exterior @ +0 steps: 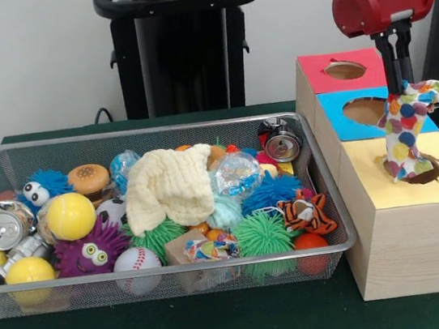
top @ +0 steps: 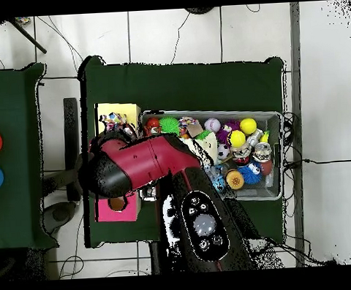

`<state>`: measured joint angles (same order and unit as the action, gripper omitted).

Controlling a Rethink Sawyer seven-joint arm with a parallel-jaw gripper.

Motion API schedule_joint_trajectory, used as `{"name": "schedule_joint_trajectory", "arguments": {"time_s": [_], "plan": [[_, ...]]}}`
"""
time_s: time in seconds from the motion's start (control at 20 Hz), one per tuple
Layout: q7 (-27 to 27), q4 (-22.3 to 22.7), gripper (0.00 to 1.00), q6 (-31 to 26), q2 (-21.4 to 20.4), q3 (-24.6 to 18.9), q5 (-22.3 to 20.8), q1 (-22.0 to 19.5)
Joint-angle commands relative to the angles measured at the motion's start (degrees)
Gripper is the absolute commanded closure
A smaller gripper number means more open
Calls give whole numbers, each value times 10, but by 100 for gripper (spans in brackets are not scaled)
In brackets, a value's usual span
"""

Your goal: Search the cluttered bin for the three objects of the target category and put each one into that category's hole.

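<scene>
Cloth (exterior: pixel 408 123) — a spotted, many-coloured piece — hangs from the hand (exterior: pixel 399 84) over the yellow hole (exterior: pixel 414 175), and its lower end already dips into the opening. The hand is pinched on the cloth's upper part, where a fold sticks out to the side; the fingers are close together with the fabric between them. So one delivery looks nearly complete: what seems left of it is letting go so the cloth falls through.

The box (exterior: pixel 411 244) stands just beside the bin (exterior: pixel 328 190) on the green counter (exterior: pixel 226 327), with a blue hole (exterior: pixel 366 111) and a red hole (exterior: pixel 344 70) behind the yellow one. In the overhead view the arm (top: pixel 146 163) covers most of the box, so nothing of its inside shows (whether earlier items already lie within cannot be told).

In the bin a cream cloth (exterior: pixel 169 186) lies on top of the pile, and a small patterned cloth (exterior: pixel 208 249) sits near the front wall — likely the other two of the category, if fabric is the target. Balls, spiky toys and cans fill the rest.
</scene>
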<state>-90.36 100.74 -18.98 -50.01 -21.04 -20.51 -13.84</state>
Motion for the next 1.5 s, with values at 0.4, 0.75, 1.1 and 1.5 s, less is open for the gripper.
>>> {"name": "schedule_joint_trajectory", "arguments": {"time_s": [0.4,0.75,1.1,1.5], "plan": [[-57,-20,100,-35,9,17,7,-6],[-55,-24,100,-40,13,17,6,-3],[-45,-46,100,-57,31,25,-3,6],[-44,-82,100,-75,60,42,-6,25]]}}
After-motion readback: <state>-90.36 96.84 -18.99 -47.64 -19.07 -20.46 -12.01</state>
